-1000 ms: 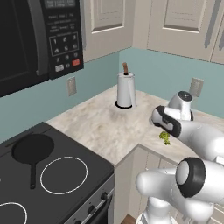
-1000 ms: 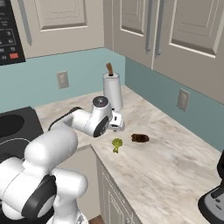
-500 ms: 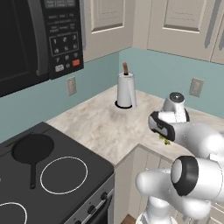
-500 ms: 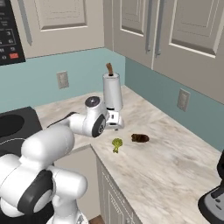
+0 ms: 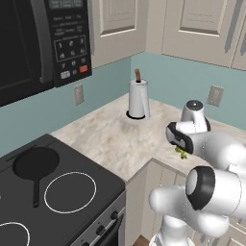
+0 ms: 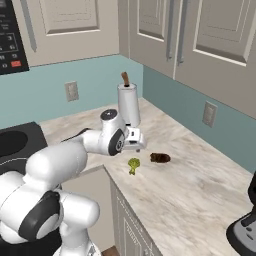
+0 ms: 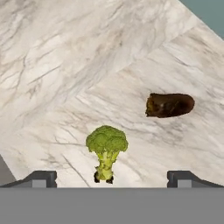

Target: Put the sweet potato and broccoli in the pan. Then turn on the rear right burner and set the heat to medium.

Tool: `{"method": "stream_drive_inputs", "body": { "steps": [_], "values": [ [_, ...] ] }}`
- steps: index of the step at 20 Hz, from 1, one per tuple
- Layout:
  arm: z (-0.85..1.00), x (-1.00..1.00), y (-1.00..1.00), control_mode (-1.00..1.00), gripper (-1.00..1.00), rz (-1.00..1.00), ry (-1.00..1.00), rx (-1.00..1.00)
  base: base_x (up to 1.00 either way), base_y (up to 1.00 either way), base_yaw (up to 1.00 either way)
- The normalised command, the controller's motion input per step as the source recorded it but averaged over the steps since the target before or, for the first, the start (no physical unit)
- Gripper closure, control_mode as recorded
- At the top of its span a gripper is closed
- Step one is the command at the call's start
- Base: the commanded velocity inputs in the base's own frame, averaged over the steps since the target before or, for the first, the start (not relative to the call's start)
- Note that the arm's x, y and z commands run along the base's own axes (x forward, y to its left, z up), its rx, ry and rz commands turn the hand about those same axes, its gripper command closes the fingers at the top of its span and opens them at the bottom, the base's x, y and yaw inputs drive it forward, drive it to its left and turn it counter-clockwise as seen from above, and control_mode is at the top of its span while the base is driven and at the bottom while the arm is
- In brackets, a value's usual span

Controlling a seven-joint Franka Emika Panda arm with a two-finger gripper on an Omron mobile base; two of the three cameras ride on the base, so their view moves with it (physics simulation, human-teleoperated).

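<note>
- Now we have our gripper hanging above the marble counter, its two fingers spread wide with nothing between them.
- We see the broccoli lying on the counter between the fingertips in the hand view, its florets toward the top of that view and its stalk toward the bottom.
- We find the sweet potato on the same counter, near the broccoli but not touching it, up and to the right of it in the hand view.
- From the right base view we see the broccoli close to the counter's front edge, the sweet potato just beside it, farther from the arm, and our gripper above and beside the broccoli.
- From the left base view, only a bit of the broccoli shows beside our arm.
- We see the pan well apart from both vegetables, on the black cooktop at its rear, with its handle pointing toward the front.
- We note a white ring on the glass just in front of and beside the pan.
- We also see a paper towel roll upright in the counter's corner, behind our gripper.
</note>
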Motion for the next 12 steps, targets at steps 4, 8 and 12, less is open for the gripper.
{"method": "stream_drive_inputs", "body": {
  "steps": [4, 8, 12],
  "values": [
    [0.21, -0.56, -0.09, -1.00, -1.00, -0.03, 0.02, 0.00, 0.00, 0.00, 0.00],
    [0.26, -0.44, 0.00, -1.00, -1.00, -0.03, 0.00, 0.00, 0.00, 0.00, 0.00],
    [0.00, 0.10, -0.02, -1.00, -1.00, -0.01, 0.00, 0.00, 0.00, 0.00, 0.00]
  ]
}}
